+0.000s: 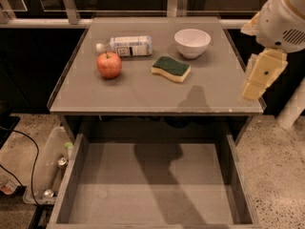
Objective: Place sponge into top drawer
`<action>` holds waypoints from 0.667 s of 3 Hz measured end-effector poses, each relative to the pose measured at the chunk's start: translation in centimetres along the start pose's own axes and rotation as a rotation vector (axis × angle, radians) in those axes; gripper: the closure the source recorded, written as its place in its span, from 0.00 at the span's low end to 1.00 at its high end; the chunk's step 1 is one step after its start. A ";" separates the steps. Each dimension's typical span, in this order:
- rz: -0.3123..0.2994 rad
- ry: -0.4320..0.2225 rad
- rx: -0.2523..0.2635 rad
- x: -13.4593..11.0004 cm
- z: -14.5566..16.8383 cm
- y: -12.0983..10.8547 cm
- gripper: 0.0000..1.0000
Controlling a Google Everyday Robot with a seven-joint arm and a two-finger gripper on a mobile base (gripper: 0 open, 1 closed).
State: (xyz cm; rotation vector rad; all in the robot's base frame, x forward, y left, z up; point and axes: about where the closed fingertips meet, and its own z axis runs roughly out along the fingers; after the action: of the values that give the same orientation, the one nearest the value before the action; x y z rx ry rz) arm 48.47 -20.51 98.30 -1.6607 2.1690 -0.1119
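The sponge [171,68], yellow with a dark green top, lies flat on the grey tabletop, right of centre. The top drawer [152,185] is pulled out below the table's front edge, and nothing shows inside it. My gripper [259,75] hangs at the table's right edge, to the right of the sponge and apart from it, holding nothing. Its shadow falls on the tabletop in front of the sponge.
A red apple [109,65], a plastic bottle on its side [126,46] and a white bowl [192,42] sit on the tabletop [143,92] around the sponge. A bin with cans [50,168] stands on the floor to the left of the drawer.
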 end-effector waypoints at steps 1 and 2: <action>-0.008 -0.125 0.027 -1.5 1.4 -2.7 0.00; 0.018 -0.256 -0.015 -2.8 3.0 -4.6 0.00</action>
State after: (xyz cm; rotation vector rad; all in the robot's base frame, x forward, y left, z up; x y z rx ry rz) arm 54.32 -18.68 97.65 -1.5688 1.9955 0.1166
